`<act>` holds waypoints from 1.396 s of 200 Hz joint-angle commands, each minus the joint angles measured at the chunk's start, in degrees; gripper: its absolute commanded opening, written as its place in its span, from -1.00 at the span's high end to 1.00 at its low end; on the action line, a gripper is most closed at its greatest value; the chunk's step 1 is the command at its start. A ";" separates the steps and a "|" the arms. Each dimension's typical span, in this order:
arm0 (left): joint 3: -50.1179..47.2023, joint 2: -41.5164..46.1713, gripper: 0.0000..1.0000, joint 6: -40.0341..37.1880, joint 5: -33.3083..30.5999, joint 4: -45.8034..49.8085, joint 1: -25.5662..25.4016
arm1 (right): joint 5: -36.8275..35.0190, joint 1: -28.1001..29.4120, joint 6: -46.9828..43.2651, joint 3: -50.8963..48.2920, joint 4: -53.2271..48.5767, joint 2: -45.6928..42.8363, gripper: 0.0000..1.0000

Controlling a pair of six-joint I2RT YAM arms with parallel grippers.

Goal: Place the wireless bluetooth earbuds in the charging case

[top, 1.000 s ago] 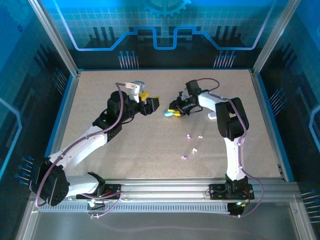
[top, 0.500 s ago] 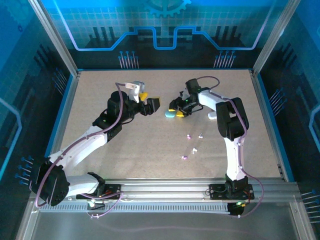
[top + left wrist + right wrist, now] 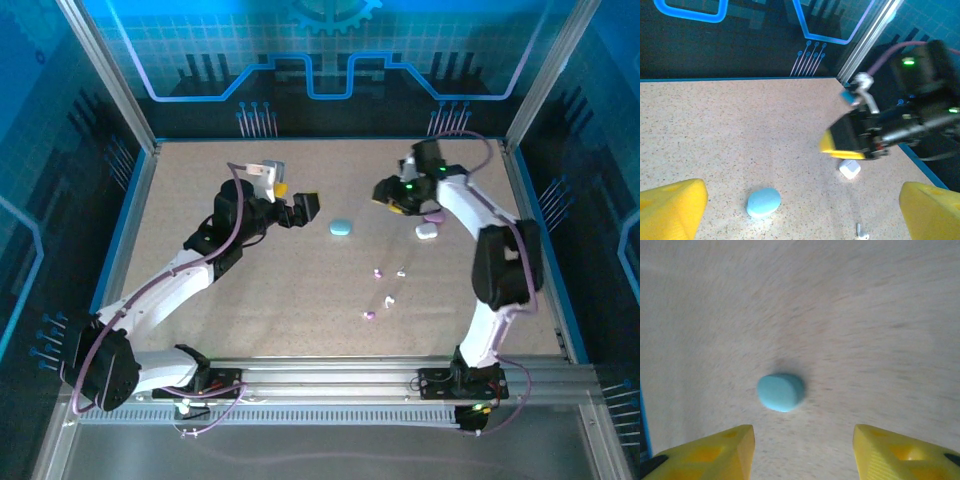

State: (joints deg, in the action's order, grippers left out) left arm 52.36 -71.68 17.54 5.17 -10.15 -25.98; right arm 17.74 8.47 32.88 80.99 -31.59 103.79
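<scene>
As left claw [image 3: 800,209] gapes, right claw [image 3: 805,452] too, plain blue case [image 3: 780,392].

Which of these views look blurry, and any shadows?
Right wrist view: speckle on the table smears into streaks, motion blur; the light blue case looks soft, with a faint shadow just above it. Left wrist view: the right arm is smeared, the table sharp. Top external view: crisp except for the smeared right arm, with blue-tinted walls.

The middle case [image 3: 342,228] is lying on the surface [image 3: 250,280] between the left claw [image 3: 298,201] and right claw [image 3: 388,197]. The right case [image 3: 426,231] is lying right of it, and the earbuds [image 3: 377,272] are lying nearer the bases.
</scene>
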 commanded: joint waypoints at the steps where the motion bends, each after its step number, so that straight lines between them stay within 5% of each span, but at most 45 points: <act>1: -1.08 0.61 -0.98 1.84 -1.92 -3.54 0.80 | -11.13 -6.11 -1.05 -8.61 1.51 -6.22 -0.11; 52: -2.26 -0.13 -0.98 2.90 2.72 -6.75 1.46 | -4.11 -16.70 -7.68 -9.09 -2.98 -2.87 -0.17; 179: -1.60 -1.35 -0.98 3.08 7.44 -7.54 1.50 | 1.06 -16.68 -15.10 1.94 -7.66 12.43 -0.31; 279: 1.07 -3.74 -0.98 2.97 6.03 -2.47 1.48 | 8.48 -13.23 -11.04 -5.50 -4.82 7.81 -0.29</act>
State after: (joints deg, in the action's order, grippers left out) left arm 50.65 -74.37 19.66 11.42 -15.18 -24.91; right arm 21.98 -6.55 19.68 78.43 -36.29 114.91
